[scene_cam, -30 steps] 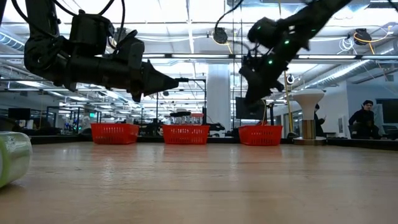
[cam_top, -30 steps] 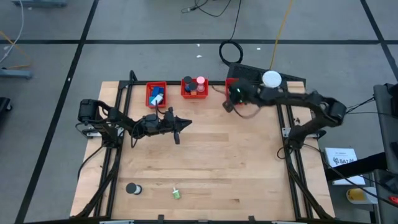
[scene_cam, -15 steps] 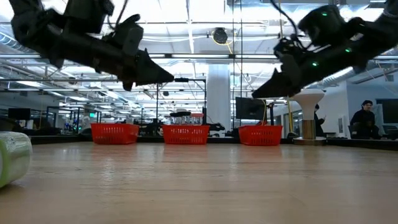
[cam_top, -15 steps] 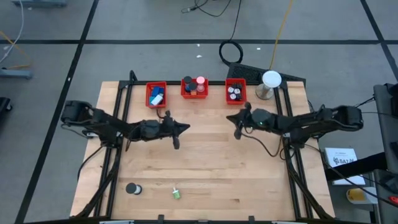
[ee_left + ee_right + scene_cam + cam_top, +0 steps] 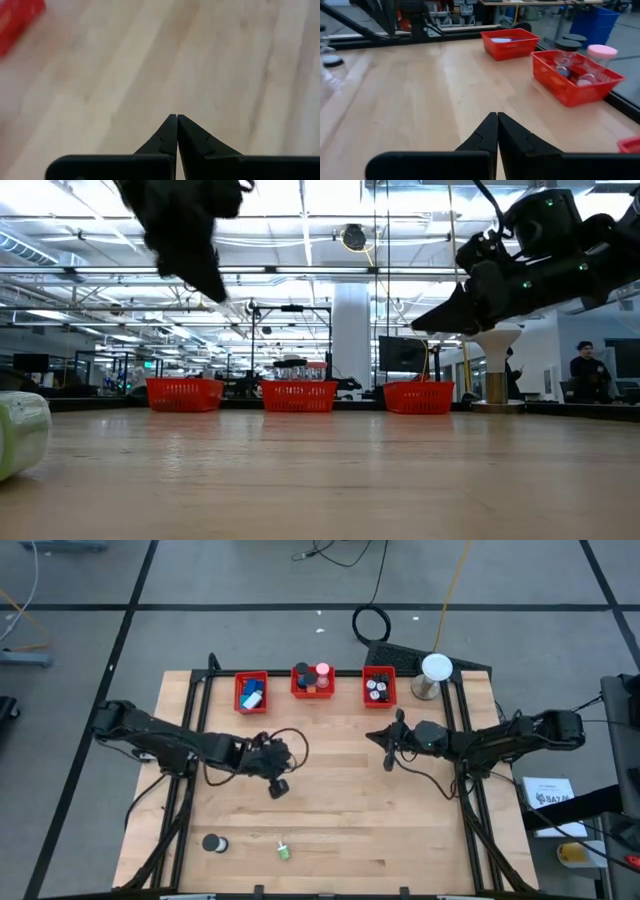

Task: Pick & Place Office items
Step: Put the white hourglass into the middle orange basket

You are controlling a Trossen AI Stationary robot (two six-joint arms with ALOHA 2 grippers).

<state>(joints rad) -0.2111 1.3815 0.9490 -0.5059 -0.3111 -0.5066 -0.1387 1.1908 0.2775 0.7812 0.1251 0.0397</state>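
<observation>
Both grippers are shut with nothing between their fingers. My left gripper [image 5: 278, 787] hangs over the middle of the table, tipped downward [image 5: 176, 116]. My right gripper [image 5: 369, 735] points about level toward the table's left, just near of the right red bin [image 5: 379, 686]. Office items lie in the three bins: blue blocks in the left bin [image 5: 251, 692], dark and pink-lidded pieces in the middle bin [image 5: 575, 75], black rolls in the right one. A clear jar with a black lid [image 5: 212, 843] and a green bit [image 5: 284, 851] lie on the table near its front left.
A white dome lamp [image 5: 436, 667] stands at the far right corner beside the right bin. Black frame rails run along the table's left and right sides. Bare wood lies between the two grippers and the near edge. A person [image 5: 588, 370] shows far off in the room.
My left gripper has drawn back toward the table's left and near side and tipped from level to pointing steeply down. My right gripper has left the spot above the right bin, come toward the near edge, and levelled out; the bin now shows.
</observation>
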